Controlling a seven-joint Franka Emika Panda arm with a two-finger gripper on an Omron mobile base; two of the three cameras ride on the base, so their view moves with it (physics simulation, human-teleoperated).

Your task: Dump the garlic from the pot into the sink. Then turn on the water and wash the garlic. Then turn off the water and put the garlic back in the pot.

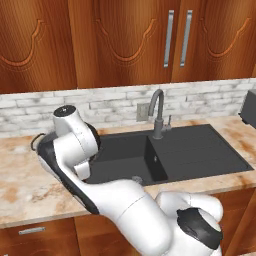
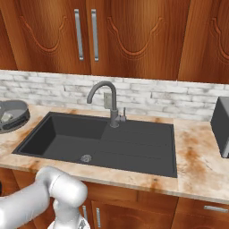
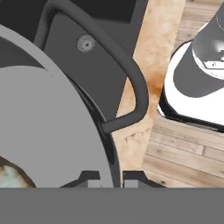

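Gripper clamped on the rim of the pot, finger tips drawn close with only the thin grey wall between them, just beside the dark loop handle. Garlic lying inside the pot, low against the floor on the side away from the handle. Seen from the right base view, pot at the left end of the counter, next to the sink, bulb in it.

Judged step: carrying and tipping over the basin. Hold the clamp tight, since a rim grip probably lets a shallow pot swing. Bring the pot fully over the basin near the drain before tilting. Tilt slowly toward the sink so the bulb rolls out low and lands inside, clear of the faucet.
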